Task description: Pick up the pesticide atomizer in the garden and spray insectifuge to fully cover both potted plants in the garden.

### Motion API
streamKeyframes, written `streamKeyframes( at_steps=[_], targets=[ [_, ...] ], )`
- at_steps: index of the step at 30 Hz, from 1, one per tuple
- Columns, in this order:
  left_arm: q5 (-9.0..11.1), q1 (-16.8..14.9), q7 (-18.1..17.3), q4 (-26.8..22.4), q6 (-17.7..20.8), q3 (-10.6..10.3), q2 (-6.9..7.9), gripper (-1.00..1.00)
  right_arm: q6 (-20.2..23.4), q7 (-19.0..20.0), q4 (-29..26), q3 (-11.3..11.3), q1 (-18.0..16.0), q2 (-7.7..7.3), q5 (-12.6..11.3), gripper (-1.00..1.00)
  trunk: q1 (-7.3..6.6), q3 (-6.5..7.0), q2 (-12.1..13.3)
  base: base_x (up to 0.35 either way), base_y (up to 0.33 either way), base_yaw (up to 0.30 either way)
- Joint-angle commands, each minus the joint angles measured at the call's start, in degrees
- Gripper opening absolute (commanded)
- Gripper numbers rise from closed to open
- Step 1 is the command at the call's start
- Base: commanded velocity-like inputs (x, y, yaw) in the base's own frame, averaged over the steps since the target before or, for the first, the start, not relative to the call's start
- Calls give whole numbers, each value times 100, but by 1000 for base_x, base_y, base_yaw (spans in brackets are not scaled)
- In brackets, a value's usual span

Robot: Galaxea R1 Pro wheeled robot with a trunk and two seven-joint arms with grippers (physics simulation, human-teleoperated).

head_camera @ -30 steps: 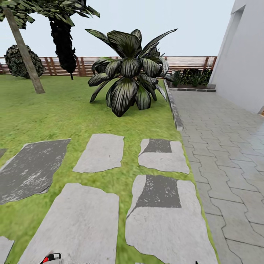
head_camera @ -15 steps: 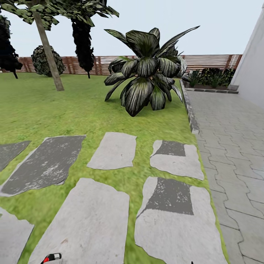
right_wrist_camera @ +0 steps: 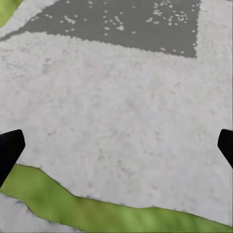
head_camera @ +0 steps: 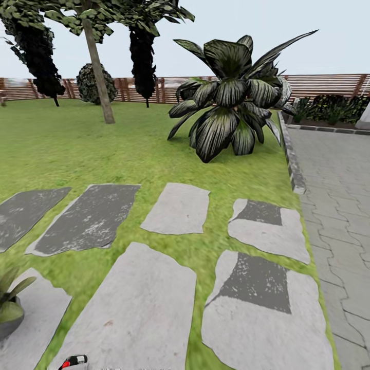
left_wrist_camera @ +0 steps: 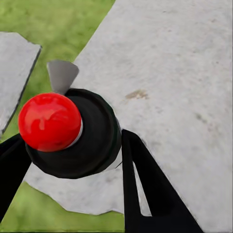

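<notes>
My left gripper (left_wrist_camera: 73, 167) is shut on the pesticide atomizer (left_wrist_camera: 73, 133), a dark bottle with a red top and a pale nozzle, held over a grey stepping stone (left_wrist_camera: 170, 87). The atomizer's red top (head_camera: 72, 361) peeks in at the bottom edge of the head view. One potted plant (head_camera: 9, 308), pointed green leaves in a grey pot, stands at the lower left edge on a stepping stone. In its wrist view, my right gripper (right_wrist_camera: 116, 145) is open above another stepping stone (right_wrist_camera: 126, 107), nothing between its fingers.
Several stepping stones (head_camera: 133, 308) cross the grass ahead. A big dark leafy bush (head_camera: 231, 97) stands beyond them beside a stone curb (head_camera: 292, 154) and the grey paved patio (head_camera: 339, 205). A tree trunk (head_camera: 100, 77) and the wooden fence (head_camera: 329, 85) lie further back.
The head view has turned left, so the whole scene has shifted right. The potted plant has come into view at the lower left. The atomizer stays in my left gripper.
</notes>
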Motion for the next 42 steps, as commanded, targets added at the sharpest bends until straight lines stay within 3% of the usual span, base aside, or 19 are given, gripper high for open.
streamKeyframes(
  at_steps=[1, 42],
  targets=[
    [4, -5, 2, 8, -19, 3, 0, -100, -17, -1, 3, -27, -2, 4, 34, 100, -1, -7, -2, 0, 0, 266],
    [-5, -2, 2, 15, -18, 3, -10, -100, -17, 1, 4, -27, -1, 11, 34, 100, -1, -97, -2, 0, 0, 269]
  ],
)
